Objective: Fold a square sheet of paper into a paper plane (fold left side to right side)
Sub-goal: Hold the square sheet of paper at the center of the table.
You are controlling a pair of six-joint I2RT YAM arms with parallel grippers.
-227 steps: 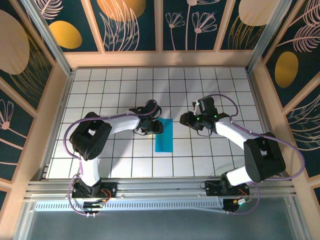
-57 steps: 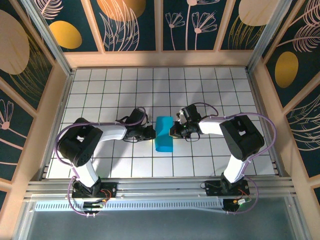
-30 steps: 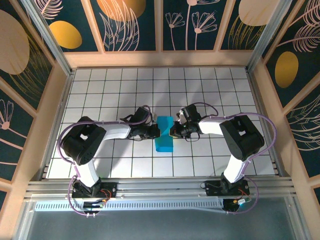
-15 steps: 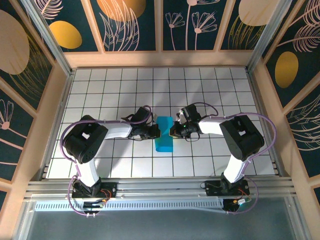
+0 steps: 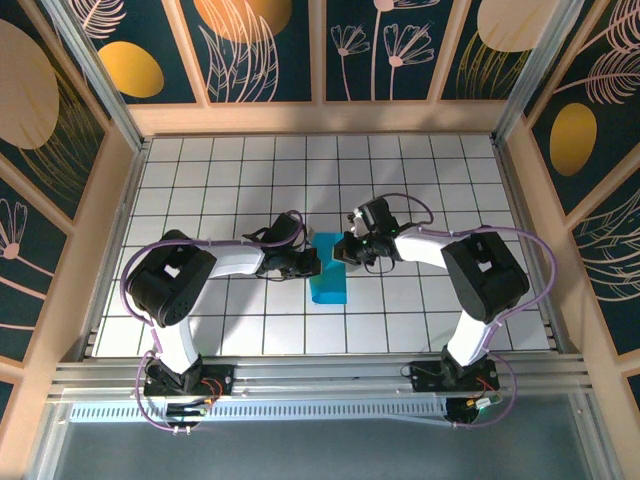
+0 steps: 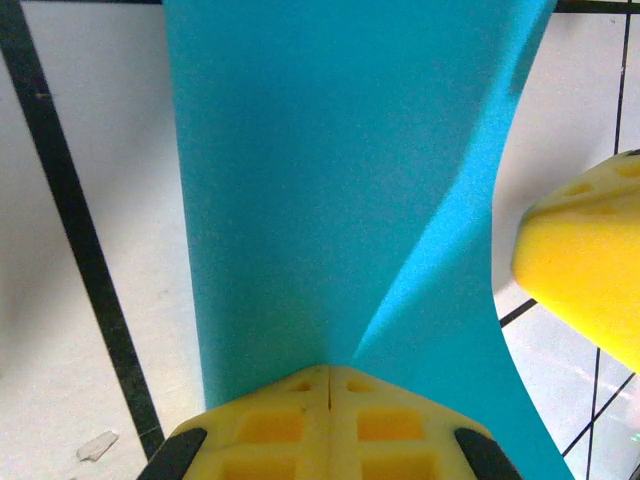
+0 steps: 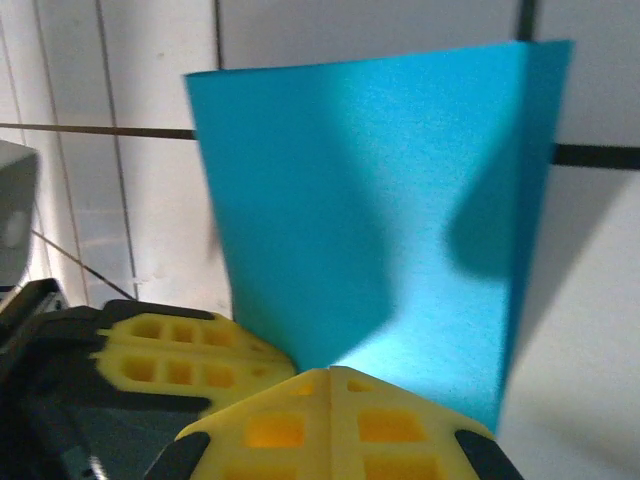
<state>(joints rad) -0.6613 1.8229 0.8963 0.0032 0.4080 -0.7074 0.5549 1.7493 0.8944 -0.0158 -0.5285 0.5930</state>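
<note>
While L jaws pinch blue sheet (image 6: 330, 180), R jaws sit pressed together against it.

Both arms reach inward and low, elbows swung out to the sides. Left pincer (image 5: 308, 263) points right, pads (image 6: 270, 420) pressed flat together. Right pincer (image 5: 345, 250) points left, likewise closed; tips near each other, not touching.

The left gripper (image 5: 313, 263) and right gripper (image 5: 342, 250) flank the square sheet of paper (image 5: 328, 286); the table (image 5: 400, 170) elsewhere lies open.
</note>
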